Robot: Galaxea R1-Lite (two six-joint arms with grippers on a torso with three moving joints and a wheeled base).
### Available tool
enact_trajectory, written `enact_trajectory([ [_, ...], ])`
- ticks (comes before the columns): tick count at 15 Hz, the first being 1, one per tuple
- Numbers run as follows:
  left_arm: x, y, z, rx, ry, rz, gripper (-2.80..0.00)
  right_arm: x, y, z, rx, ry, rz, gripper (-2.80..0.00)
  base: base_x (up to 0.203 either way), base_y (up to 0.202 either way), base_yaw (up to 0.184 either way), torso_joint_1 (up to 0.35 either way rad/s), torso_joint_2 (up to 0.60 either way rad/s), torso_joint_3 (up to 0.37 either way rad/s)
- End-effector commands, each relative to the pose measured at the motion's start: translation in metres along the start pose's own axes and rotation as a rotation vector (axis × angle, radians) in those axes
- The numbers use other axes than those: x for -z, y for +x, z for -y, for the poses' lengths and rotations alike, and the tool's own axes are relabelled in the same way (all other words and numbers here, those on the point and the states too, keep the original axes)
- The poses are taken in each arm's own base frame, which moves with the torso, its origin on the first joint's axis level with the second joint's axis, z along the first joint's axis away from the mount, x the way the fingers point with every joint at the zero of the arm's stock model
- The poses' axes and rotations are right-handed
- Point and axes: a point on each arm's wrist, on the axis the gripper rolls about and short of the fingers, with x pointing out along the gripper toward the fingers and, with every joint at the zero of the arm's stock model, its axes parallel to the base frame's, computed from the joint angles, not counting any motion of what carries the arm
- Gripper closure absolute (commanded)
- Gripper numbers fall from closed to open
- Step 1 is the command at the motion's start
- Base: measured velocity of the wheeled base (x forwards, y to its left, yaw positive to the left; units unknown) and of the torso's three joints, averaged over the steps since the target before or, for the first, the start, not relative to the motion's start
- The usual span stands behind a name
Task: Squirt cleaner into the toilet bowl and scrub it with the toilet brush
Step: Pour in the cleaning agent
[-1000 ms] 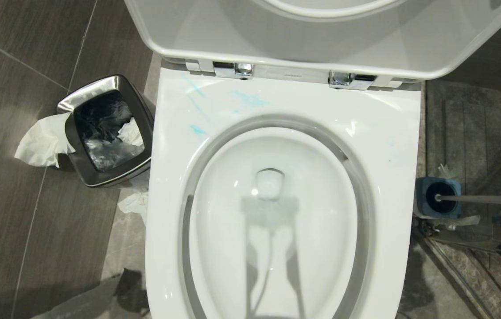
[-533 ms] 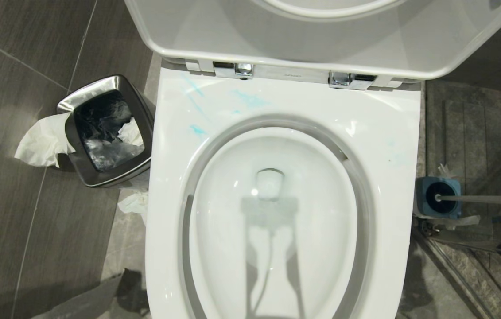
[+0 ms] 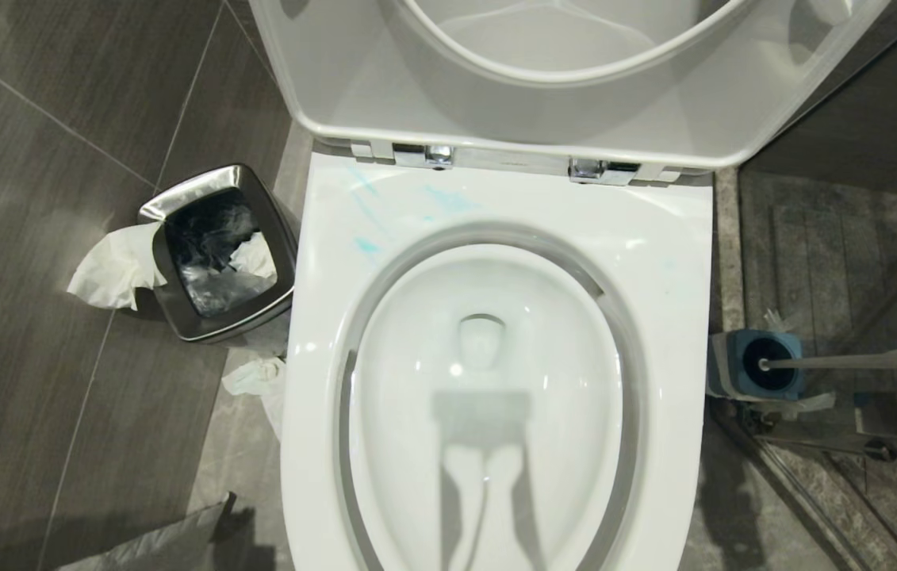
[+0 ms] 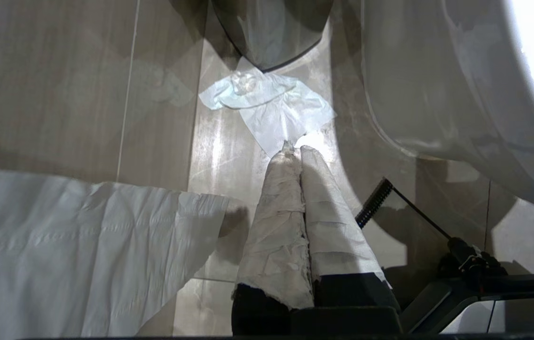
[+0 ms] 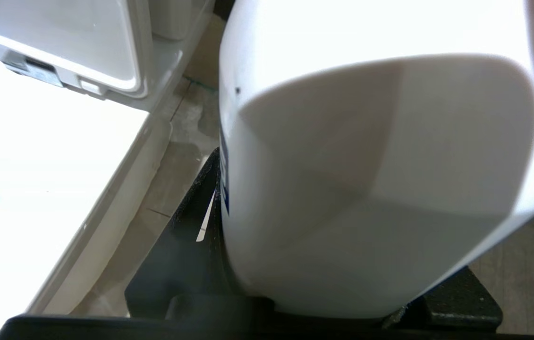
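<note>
The view has drawn back as the robot's trunk straightens. The right claw (image 5: 295, 302) pinches a white bottle (image 5: 370, 179) beside the bowl (image 3: 488, 381), where only blue cleaner (image 3: 366, 246) streaks mark the rim; squirting looks next. The brush (image 3: 852, 363) stands in its holder (image 3: 757, 365). The left claw (image 4: 295, 151) hangs pressed together.

no legible text anywhere

A bathroom: toilet bowl (image 3: 496, 230), bin (image 3: 218, 254) (tissue-stuffed), grey floor tiles (image 3: 36, 198).
</note>
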Motion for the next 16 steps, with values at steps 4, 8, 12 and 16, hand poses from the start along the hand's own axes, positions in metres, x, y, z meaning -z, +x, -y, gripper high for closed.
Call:
enact_trajectory([
  [4, 0.0, 0.0, 0.0, 0.0, 0.0, -0.002, 0.0, 0.005, 0.009, -0.001, -0.007, -0.003, -0.03, 0.0, 0.0, 0.0, 0.0, -0.003, 0.0, 0.202],
  [8, 0.0, 0.0, 0.0, 0.0, -0.002, -0.003, 0.0, 0.009, 0.011, -0.002, -0.019, -0.009, -0.047, 0.0, 0.0, 0.0, 0.0, -0.001, 0.0, 0.203],
  [12, 0.001, 0.0, 0.0, 0.002, -0.003, -0.004, 0.0, 0.019, 0.01, -0.005, -0.033, -0.012, -0.081, 0.0, 0.0, 0.0, 0.0, 0.001, 0.0, 0.205],
  [16, 0.001, 0.0, 0.0, 0.0, -0.005, -0.004, 0.0, 0.02, 0.01, -0.006, -0.063, -0.011, -0.081, 0.0, 0.0, 0.0, 0.0, 0.001, 0.0, 0.205],
])
